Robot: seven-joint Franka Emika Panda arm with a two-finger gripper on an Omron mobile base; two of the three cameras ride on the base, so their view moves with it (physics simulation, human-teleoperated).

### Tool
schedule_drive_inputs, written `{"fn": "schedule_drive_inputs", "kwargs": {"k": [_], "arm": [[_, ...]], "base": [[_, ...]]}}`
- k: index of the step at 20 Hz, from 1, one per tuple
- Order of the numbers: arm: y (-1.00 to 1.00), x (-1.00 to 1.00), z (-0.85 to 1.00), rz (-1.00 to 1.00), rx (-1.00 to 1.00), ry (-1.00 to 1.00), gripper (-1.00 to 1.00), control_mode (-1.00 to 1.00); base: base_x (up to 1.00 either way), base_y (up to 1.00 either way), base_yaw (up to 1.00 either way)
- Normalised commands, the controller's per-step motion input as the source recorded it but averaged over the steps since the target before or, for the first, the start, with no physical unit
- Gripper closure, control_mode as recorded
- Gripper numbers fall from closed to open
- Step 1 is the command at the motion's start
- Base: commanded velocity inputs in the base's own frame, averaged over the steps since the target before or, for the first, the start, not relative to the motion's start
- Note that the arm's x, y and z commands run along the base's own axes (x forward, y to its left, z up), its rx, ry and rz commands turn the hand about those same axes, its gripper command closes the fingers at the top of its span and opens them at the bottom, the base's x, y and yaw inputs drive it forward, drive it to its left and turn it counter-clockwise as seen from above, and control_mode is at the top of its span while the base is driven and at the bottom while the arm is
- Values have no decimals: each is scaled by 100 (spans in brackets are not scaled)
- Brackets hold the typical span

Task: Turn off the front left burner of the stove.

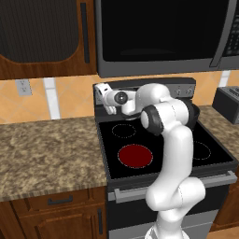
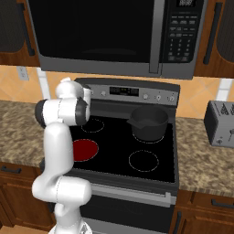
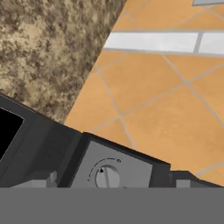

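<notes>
Even, flat light across both base views, no clear source, and everything renders sharp edge to edge with no blur or lens bending. The burner [image 1: 135,156] glows solid red, the one bright colour on the black glass of the stove [image 1: 211,164], which takes almost no glare. The microwave [image 2: 105,32] door stays deep black with a faint grey sheen. Soft shading darkens the arm's [image 1: 175,154] underside. In the hand view, tiles [image 3: 175,100] look bright and warm, the knob [image 3: 107,177] pale grey, slightly coarse and pixelated up close.
</notes>
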Motion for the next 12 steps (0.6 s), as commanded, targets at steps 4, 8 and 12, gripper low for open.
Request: {"fn": "schedule_drive_inputs", "kwargs": {"k": [4,8,12], "arm": [[0,28,-13,0,0,0,-100,-100],[-2,28,-18,0,0,0,-100,-100],[-10,31,-15,0,0,0,-100,-100]], "base": [[0,0,0],[0,0,0],[0,0,0]]}}
